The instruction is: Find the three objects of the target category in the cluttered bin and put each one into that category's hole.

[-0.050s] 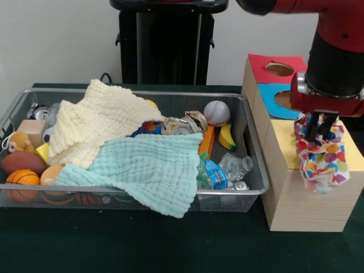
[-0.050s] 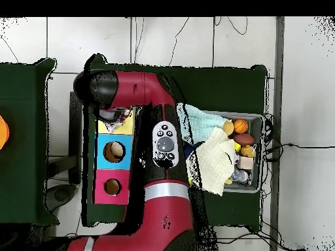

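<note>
**Dotted cloth held over the yellow section of the box**

Carrying step, near its end. Gripper [image 1: 319,132] clenched on a crumpled cloth with coloured dots [image 1: 320,154], hanging at the right of the front view, above the nearest, yellow-topped section of the wooden box [image 1: 296,199]. Yellow hole itself hidden behind cloth and arm in both views, so exact alignment impossible to tell. Farther along the box: blue section with its hole [image 1: 282,99], then red section with its hole [image 1: 279,69], both open and uncovered.

Left of the box, wire bin [image 1: 256,170] on the green table [image 1: 114,244], full and untidy. Cream cloth [image 1: 96,122] draped across the far left of the bin, mint cloth [image 1: 145,170] spilling over the near rim. Judging by the item in hand, probably the two remaining targets. Also in the bin: baseball [image 1: 216,112], small basketball [image 1: 23,178], crushed plastic bottle [image 1: 224,170], and more half buried.

Next move, as a judgement: lower over the yellow hole, release, and make sure the loose fabric drops through rather than bunching on the rim. Then back to the bin, most likely for the mint cloth, lying uppermost and easy to pinch at a fold.
</note>
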Robot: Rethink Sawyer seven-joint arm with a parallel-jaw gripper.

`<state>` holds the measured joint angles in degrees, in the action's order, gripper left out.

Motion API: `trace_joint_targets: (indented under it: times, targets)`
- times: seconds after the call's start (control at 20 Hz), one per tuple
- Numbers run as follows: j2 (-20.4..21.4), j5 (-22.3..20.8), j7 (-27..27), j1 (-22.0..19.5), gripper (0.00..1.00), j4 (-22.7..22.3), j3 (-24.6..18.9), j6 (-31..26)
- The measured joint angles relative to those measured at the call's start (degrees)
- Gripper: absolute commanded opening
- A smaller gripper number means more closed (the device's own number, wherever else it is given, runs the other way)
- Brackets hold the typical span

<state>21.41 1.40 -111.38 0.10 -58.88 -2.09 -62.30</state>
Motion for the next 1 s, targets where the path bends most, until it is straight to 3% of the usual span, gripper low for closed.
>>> trace_joint_targets:
  times: [1.0]
  targets:
    - [-3.3,0.1,0.0,0.1,0.0,2.5,0.0,1.1]
